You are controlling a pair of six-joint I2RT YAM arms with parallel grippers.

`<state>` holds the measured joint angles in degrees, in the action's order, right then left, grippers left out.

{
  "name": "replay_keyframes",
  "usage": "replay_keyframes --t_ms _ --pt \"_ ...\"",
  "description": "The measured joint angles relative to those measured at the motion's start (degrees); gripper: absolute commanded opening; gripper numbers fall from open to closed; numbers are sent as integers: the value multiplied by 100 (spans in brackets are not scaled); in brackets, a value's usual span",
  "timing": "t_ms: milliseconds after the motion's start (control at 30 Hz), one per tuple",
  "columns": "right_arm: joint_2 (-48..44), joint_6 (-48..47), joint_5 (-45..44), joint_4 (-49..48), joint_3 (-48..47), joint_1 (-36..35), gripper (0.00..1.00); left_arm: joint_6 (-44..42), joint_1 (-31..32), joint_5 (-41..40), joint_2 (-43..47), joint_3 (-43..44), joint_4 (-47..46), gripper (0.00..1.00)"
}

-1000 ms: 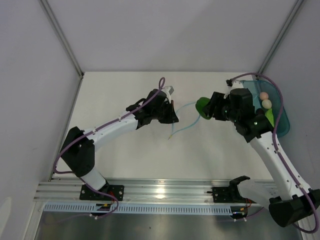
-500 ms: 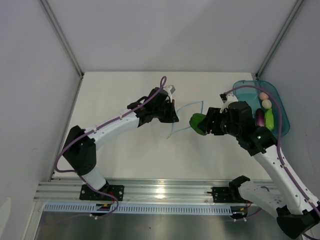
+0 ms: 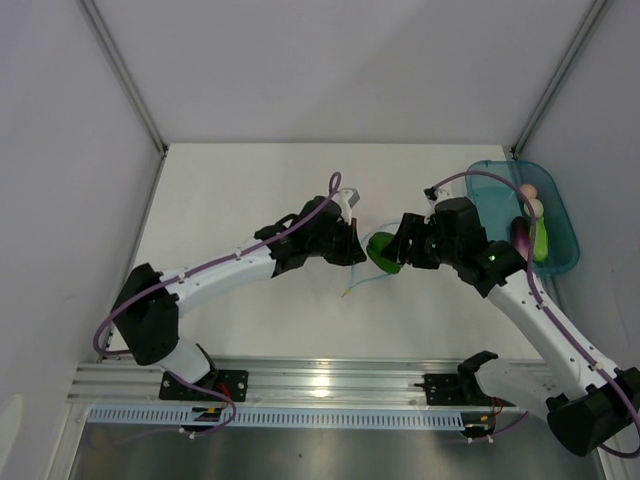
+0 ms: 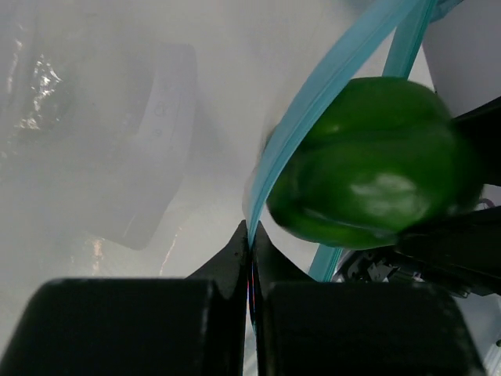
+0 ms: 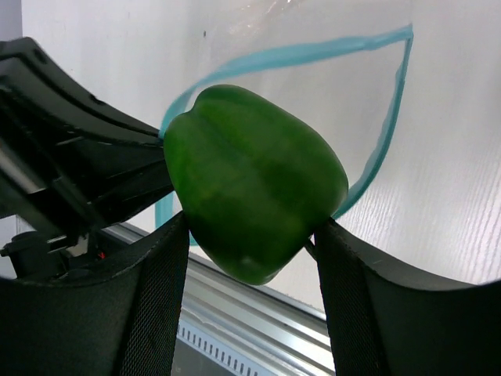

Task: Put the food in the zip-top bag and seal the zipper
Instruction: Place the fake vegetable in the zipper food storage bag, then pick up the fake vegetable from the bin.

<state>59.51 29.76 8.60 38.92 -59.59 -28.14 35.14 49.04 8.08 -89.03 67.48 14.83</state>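
Note:
My right gripper (image 3: 388,250) is shut on the green bell pepper (image 3: 381,251), also seen in the right wrist view (image 5: 254,200), and holds it at the open mouth of the clear zip-top bag (image 5: 329,86). My left gripper (image 3: 350,252) is shut on the bag's teal zipper strip (image 4: 313,110) and holds the mouth open. The pepper (image 4: 368,176) sits right beside the strip. The pink ball (image 3: 527,190), whitish egg (image 3: 533,208), purple eggplant piece (image 3: 520,237) and light green long vegetable (image 3: 541,240) lie in the teal tray (image 3: 560,258).
The teal oval tray sits at the table's far right, next to the right wall. A metal rail (image 3: 320,378) runs along the near edge with both arm bases on it.
My right gripper has carried the pepper a short way leftward to the bag's mouth. My left gripper has shifted right and nearer with the bag's strip.

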Motion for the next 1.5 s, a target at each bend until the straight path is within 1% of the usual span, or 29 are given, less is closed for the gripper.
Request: replay_keyframes --t_ms 167,367,400,433,467,500,533,567,633,667,933,1167,1267,1433,1500 --pt "7 129 -44 -85 146 -92 0 11 15 -101 201 0 7 1" --pt "4 151 -184 -175 315 -96 0 144 50 -4 302 0 13 1" --pt "7 151 -219 -203 326 -96 1 162 68 28 315 0 13 1" --pt "7 149 -256 -236 334 -96 5 197 83 63 328 0 13 1" --pt "13 146 -297 -269 334 -96 26 236 103 120 348 0 11 1" --pt "24 140 -332 -319 334 -96 39 260 120 164 365 0 7 1" --pt "44 129 -358 -376 334 -96 50 297 138 199 380 0 0 1" --pt "68 116 -385 -424 334 -96 78 341 146 232 398 0 -15 1" --pt "103 83 -428 -487 334 -96 98 396 155 264 433 0 -9 1" --pt "105 72 -455 -505 334 -96 99 413 160 264 442 2 -7 1" --pt "42 -101 -586 -420 157 -96 100 697 160 197 446 35 118 0" --pt "-28 -313 -859 52 -776 22 99 697 160 118 413 424 297 1" --pt "-22 -428 -914 138 -1115 522 99 675 160 79 389 531 337 1" --pt "42 -546 -935 291 -1320 1928 99 584 162 -42 363 525 413 0" --pt "125 -601 -997 332 -1353 2358 99 531 162 -81 365 468 367 0"
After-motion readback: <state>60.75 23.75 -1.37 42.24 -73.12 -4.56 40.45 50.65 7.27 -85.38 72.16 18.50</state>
